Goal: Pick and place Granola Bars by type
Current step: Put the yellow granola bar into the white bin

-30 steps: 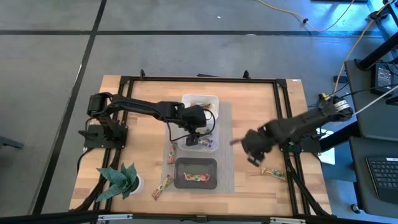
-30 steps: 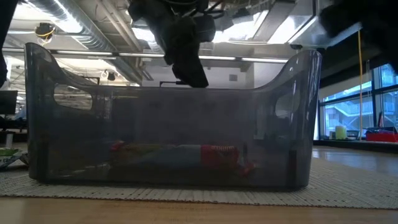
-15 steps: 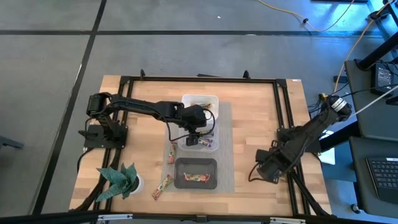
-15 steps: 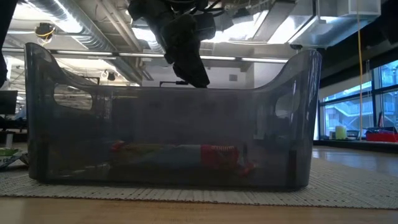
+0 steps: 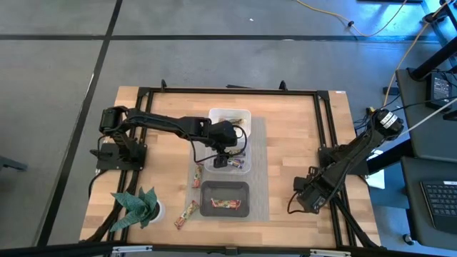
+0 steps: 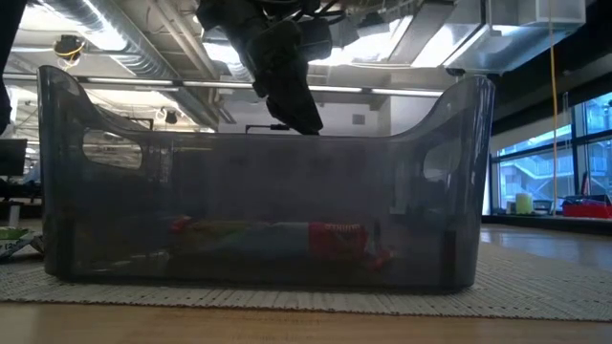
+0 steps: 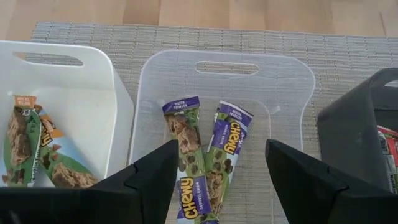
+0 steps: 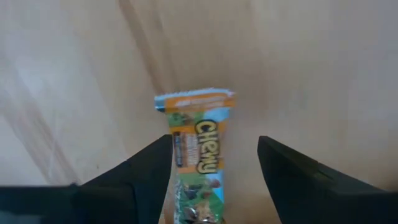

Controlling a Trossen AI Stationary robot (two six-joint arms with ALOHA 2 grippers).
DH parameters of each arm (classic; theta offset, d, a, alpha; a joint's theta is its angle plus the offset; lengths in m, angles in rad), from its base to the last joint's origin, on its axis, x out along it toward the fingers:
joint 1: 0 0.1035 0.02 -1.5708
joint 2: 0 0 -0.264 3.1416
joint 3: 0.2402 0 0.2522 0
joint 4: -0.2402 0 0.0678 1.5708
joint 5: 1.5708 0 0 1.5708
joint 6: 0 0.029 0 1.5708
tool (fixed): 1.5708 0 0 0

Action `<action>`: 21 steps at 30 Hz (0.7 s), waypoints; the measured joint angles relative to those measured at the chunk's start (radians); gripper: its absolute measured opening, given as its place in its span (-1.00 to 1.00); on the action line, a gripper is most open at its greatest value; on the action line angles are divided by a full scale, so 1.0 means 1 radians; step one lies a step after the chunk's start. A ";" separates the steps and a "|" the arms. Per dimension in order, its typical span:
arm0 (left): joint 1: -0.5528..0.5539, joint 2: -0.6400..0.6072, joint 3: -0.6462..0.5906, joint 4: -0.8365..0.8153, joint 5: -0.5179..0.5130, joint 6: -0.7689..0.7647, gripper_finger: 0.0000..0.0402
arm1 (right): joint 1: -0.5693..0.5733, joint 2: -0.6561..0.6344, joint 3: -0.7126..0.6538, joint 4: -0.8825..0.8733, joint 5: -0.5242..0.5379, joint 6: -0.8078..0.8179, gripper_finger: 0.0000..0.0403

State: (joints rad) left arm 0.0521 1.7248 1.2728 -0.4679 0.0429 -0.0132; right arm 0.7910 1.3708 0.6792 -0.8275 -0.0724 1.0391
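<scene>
My right gripper (image 5: 305, 198) is low over the wood near the table's right near side, open. In the right wrist view (image 8: 214, 144) its fingers stand on either side of a green-orange granola bar (image 8: 198, 152) that lies flat on the wood, untouched. My left gripper (image 5: 224, 153) hovers open over the clear tub (image 7: 286, 81), where two purple bars (image 7: 205, 155) lie on the floor. Green bars (image 7: 28, 146) lie in the white tub (image 7: 93, 87). A red bar (image 6: 277, 239) lies in the black tub (image 6: 459, 182). Two more bars (image 5: 198, 175) (image 5: 187, 213) lie left of the tubs.
The three tubs stand in a row on a grey woven mat (image 5: 260, 171) in the middle of the table. A green paper plant (image 5: 136, 207) sits at the near left corner. Black frame rails (image 5: 325, 143) run along the table's edges. Bare wood lies between the mat and the right rail.
My right gripper has swung from beside the mat toward the table's right near side and gone down over the green-orange bar, which has stayed where it was. It slowed over the last half second.
</scene>
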 joint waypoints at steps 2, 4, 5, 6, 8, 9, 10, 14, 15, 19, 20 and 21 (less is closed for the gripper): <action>0.000 0.000 0.000 0.000 0.000 -0.001 0.17 | 0.000 0.000 -0.022 0.037 -0.026 0.000 0.19; 0.000 0.000 0.000 0.000 0.000 -0.001 0.17 | 0.000 0.000 -0.043 0.066 -0.035 0.004 0.19; 0.000 0.000 0.000 0.000 -0.001 -0.002 0.17 | 0.000 0.000 -0.053 0.079 -0.035 0.004 0.19; 0.000 0.000 0.000 0.001 -0.001 -0.003 0.17 | 0.000 0.000 -0.063 0.094 -0.035 0.005 0.19; 0.000 0.000 0.000 0.001 -0.001 -0.003 0.17 | 0.000 0.000 -0.079 0.116 -0.034 0.006 0.19; 0.000 0.000 0.000 0.001 -0.001 -0.003 0.17 | 0.000 0.000 -0.086 0.124 -0.035 0.010 0.19; 0.000 0.000 0.000 0.001 -0.001 -0.003 0.17 | 0.000 0.000 -0.090 0.130 -0.034 0.025 0.19; 0.000 0.000 0.000 0.001 -0.002 -0.021 0.17 | 0.000 -0.001 -0.094 0.139 -0.031 0.071 0.19; 0.000 0.000 0.000 0.001 -0.002 -0.025 0.17 | 0.000 -0.001 -0.094 0.141 -0.030 0.083 0.19; 0.000 0.000 0.000 0.011 -0.002 -0.026 0.17 | 0.000 -0.001 -0.095 0.144 -0.028 0.082 0.19; 0.000 0.000 0.000 0.019 -0.002 -0.026 0.17 | 0.000 -0.001 -0.095 0.144 -0.024 0.082 0.19; 0.000 0.000 0.000 0.029 -0.002 -0.026 0.17 | 0.000 -0.001 -0.095 0.144 -0.018 0.082 0.19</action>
State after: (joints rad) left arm 0.0521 1.7252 1.2724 -0.4391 0.0414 -0.0387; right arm 0.7910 1.3697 0.5842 -0.6832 -0.0904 1.1210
